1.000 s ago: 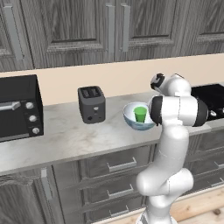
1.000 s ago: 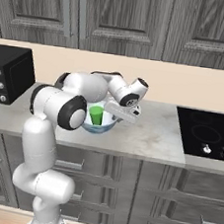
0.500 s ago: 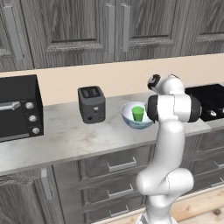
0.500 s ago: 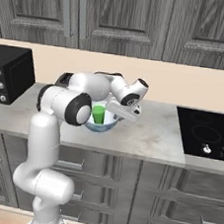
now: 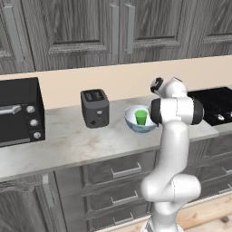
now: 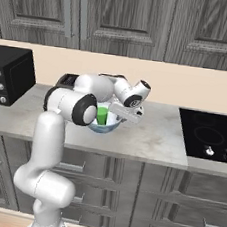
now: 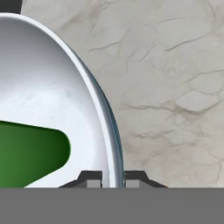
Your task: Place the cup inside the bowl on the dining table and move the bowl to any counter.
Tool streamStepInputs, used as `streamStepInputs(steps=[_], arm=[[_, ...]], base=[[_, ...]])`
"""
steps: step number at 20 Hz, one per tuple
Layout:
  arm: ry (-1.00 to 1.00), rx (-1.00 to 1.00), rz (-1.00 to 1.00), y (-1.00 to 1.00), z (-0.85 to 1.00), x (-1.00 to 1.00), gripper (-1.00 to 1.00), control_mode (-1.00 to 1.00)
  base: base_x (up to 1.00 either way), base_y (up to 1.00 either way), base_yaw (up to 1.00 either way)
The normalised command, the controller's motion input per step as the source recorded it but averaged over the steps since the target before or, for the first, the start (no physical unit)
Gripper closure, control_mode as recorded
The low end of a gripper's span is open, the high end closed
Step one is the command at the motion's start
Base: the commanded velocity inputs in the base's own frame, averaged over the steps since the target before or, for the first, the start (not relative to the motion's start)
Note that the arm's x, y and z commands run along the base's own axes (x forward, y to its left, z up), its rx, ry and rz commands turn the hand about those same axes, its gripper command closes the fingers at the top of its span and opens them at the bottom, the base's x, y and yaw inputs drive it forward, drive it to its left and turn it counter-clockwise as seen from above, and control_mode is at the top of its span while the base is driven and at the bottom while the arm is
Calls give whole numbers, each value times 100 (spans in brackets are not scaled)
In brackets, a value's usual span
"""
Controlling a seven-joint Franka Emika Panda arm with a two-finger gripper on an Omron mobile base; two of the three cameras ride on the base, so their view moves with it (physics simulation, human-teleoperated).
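Note:
The bowl (image 5: 134, 123) (image 6: 103, 127) (image 7: 52, 100), white inside and pale blue outside, is low over the counter (image 5: 77, 145) (image 6: 153, 138), right of the toaster; I cannot tell whether it touches the top. The green cup (image 5: 141, 117) (image 6: 101, 116) (image 7: 30, 153) stands inside it. My gripper (image 6: 115, 117) (image 7: 113, 180) is shut on the bowl's right rim, one fingertip inside the wall and one outside. In the left base view my arm covers the bowl's right edge and the hand.
A black toaster (image 5: 95, 108) stands left of the bowl, and a black toaster oven (image 5: 18, 111) (image 6: 7, 75) further left. A black cooktop (image 5: 215, 106) (image 6: 211, 135) lies to the right. Grey cabinets hang above the beige backsplash.
My arm's elbow swung slightly forward early on. The bowl with the cup stays at nearly the same spot, still gripped by its rim.

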Motion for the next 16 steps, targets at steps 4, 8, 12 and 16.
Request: streamStepInputs(steps=[4,8,12,16], arm=[[0,-2,0,0,-25,14,100,-100],[0,-2,0,0,-28,4,100,-100],[0,0,0,0,-12,1,100,-100],[0,0,0,0,0,0,100,-100]], base=[[0,0,0],[0,0,0],[0,0,0],[0,0,0]])
